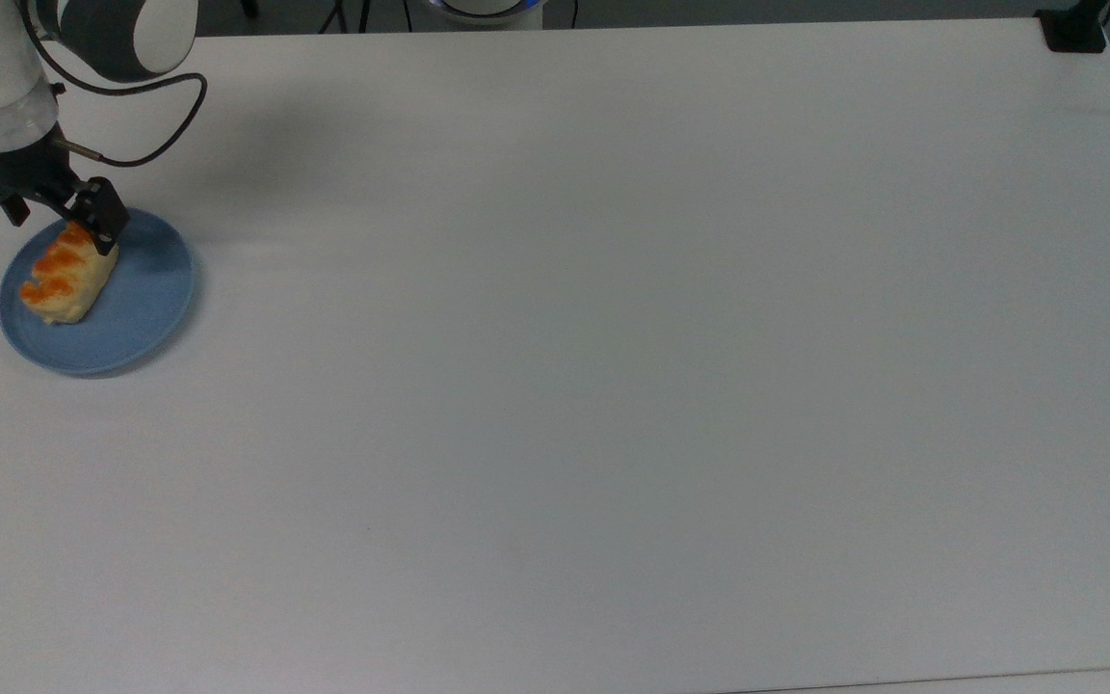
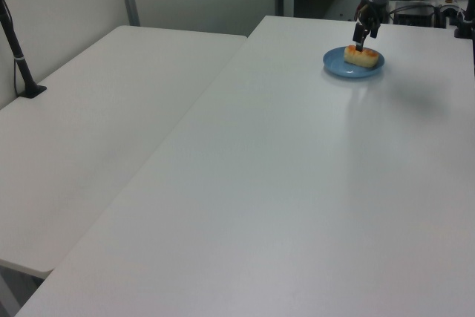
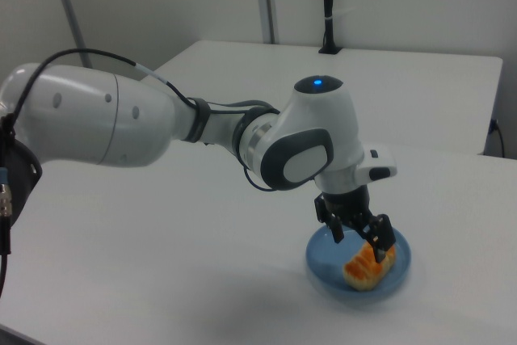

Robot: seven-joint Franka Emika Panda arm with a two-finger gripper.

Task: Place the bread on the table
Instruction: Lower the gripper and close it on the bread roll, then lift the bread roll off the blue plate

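Where end effector [image 1: 62,220] straddles bread [image 1: 62,280], bun's far end hidden.

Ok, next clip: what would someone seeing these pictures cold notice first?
Most likely the bread, a pale bun with orange glazed patches, lying on a blue plate near the top view's left edge, the one spot of colour on the wide white table. Next, the arm's open tool, poised over the bun's far end with a finger on either side. In the right view the bulky white arm stretches across the picture.
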